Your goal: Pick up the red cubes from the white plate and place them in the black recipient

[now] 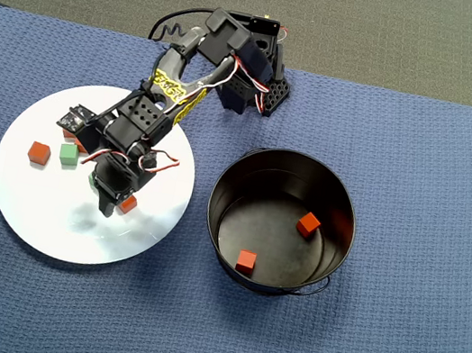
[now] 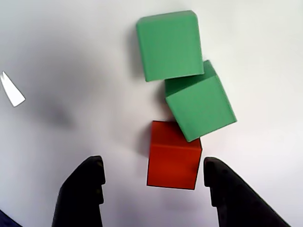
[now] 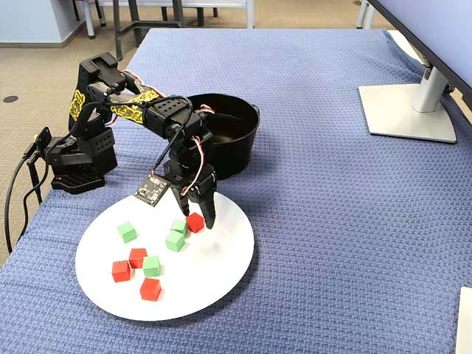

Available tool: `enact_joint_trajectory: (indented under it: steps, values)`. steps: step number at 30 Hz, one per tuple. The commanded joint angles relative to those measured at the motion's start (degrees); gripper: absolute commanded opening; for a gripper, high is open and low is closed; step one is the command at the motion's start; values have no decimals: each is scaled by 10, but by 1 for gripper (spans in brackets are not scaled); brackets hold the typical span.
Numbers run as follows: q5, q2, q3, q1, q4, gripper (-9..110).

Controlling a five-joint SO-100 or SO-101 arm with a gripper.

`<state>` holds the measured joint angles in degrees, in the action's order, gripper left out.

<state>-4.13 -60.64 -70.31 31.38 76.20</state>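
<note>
Gripper low over the white plate, jaws partly open and closing, nothing held. In the wrist view the two dark fingers stand either side of one red cube, which sits straight ahead between the tips and nearer the right-hand finger than the left. That's the relation that matters: the cube lies dead in the mouth of the gripper, its flat sides facing the pads more or less squarely, so a plain closing looks like enough.

But look what's crowding it. A green cube, turned at an angle, touches the red one's far corner, and a second green cube sits just beyond that, in a leaning column. My read is that the risk lies there: the right finger could nudge the tilted green one on the way in.

Now the count. In the fixed view the plate carries four red cubes: the one at the gripper, and three bunched near the front-left rim. Green cubes, four: the pair by the gripper, one alone to the left, one among the reds.

Overhead, the black recipient stands just beside the plate on the right, and two red cubes lie on its floor. Six reds in all, then: two delivered, four to go, by my judgement.
</note>
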Motion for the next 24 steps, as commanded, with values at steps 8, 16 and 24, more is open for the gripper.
enact_joint_trajectory:
  steps: [8, 16, 24]
  values:
    - [-27, 23, 54, -17, 25, 14]
    - [-29, 25, 60, -20, 34, 0]
    - [36, -111, 67, -16, 62, 0]
